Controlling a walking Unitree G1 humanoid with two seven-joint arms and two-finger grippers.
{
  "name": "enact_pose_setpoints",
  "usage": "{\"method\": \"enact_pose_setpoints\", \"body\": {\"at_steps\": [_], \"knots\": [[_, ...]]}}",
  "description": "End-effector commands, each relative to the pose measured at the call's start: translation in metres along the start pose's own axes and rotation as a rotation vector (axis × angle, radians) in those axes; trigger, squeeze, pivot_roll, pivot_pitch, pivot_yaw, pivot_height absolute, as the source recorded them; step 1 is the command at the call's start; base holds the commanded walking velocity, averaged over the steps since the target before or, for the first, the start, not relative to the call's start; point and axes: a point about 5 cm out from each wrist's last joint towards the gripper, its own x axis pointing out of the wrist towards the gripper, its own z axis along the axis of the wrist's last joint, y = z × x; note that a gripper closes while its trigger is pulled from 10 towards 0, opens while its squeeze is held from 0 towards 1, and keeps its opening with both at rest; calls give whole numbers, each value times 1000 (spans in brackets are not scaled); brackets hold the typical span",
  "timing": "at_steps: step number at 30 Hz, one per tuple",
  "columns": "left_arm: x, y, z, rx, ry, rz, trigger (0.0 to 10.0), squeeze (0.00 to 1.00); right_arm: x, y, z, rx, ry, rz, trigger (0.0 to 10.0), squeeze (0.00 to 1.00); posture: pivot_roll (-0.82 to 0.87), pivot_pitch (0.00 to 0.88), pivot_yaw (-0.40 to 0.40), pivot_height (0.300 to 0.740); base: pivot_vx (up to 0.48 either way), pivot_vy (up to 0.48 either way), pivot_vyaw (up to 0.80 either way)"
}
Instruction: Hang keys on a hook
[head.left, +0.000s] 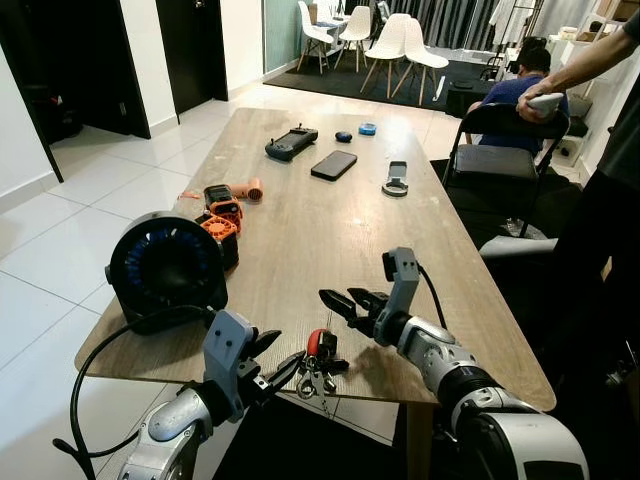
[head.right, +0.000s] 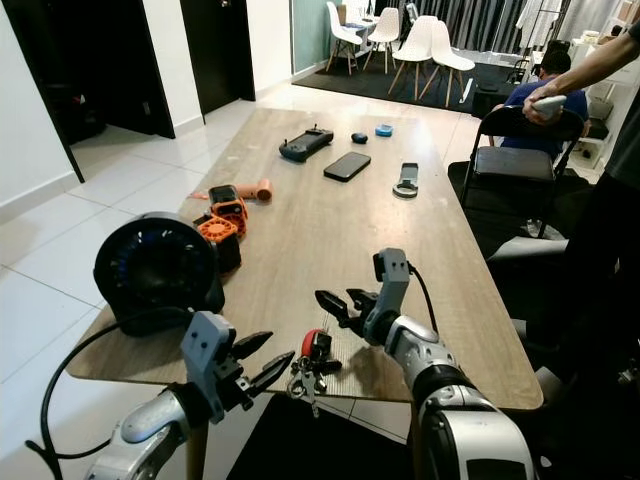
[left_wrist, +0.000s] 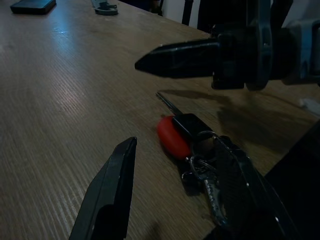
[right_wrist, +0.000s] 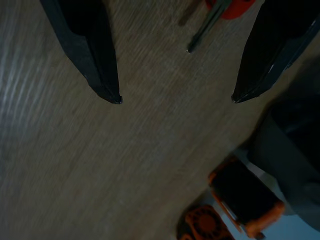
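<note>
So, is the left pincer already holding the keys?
No, the left pincer is open, and the keys lie flat on the table just beyond the tip of its right finger, not gripped.

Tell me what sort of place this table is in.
Most likely a home's open living and dining area: a long wooden table on white tiled floor, white dining chairs on a dark rug further back, and dark doorways along the wall.
</note>
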Motion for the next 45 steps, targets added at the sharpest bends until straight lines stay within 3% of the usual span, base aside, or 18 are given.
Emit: {"method": "enact_pose_setpoints", "body": {"at_steps": [1,10,26,27,28,30,45], "knots": [[-2,-1,-1,11,9,3,10000,0,2,2,-5,10,49,-1,10000,0,93,188,-57,740,0,0,0],[-3,-2,-2,10,13,11,10000,0,4,13,-15,11,138,118,10000,0,91,190,-61,740,0,0,0],[-3,-1,-2,10,12,12,10000,0,3,16,-17,15,145,206,10000,0,89,185,-57,740,0,0,0],[-3,-1,-2,10,12,12,10000,0,2,16,-16,18,141,210,9725,0,90,185,-56,740,0,0,0],[-3,0,-2,10,12,12,10000,0,2,16,-16,21,137,213,8745,0,89,185,-56,740,0,0,0],[-3,0,-2,10,12,12,10000,0,2,16,-16,29,134,220,0,0,90,184,-55,740,0,0,0],[-3,0,-2,14,12,10,10000,0,-3,14,-17,89,79,245,0,0,82,170,-41,740,0,0,0]]}}
